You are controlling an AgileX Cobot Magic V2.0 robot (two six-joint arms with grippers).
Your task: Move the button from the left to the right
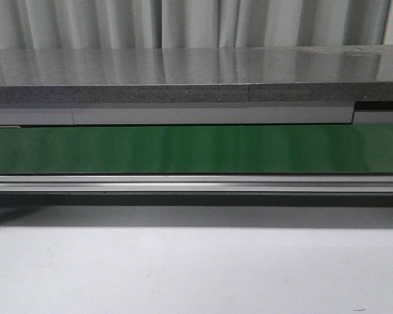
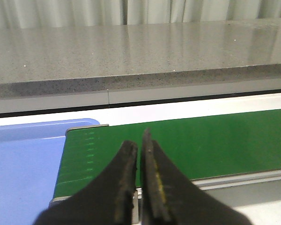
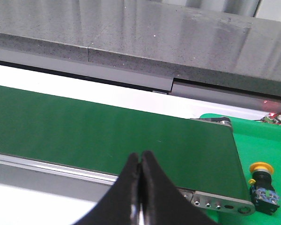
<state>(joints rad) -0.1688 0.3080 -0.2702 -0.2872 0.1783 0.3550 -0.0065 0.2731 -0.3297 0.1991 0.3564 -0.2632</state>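
Both hands empty. Left hand (image 2: 139, 178) pinched narrow, tips all but touching, hanging over the near edge of the green conveyor belt (image 2: 201, 145), with a blue tray (image 2: 23, 164) just beside it at the belt's end. Right hand (image 3: 140, 187) likewise closed to a sliver, over the other end of the belt (image 3: 84, 131).

Button (image 3: 263, 186) lying off to the side of the right hand, past the belt's end roller (image 3: 220, 204), on a green tray (image 3: 262, 140): yellow cap up, black body below, well apart from the fingertips. Not seen from the left wrist or the front camera.

Judging by that, button looks already on the right-hand side, so likely little or nothing left to carry.

If a grasp is called for: open wide before descending, come down over the cap, close on the black body rather than the round cap, which would probably slip. Keep clear of the roller and the tray's rim during the approach.
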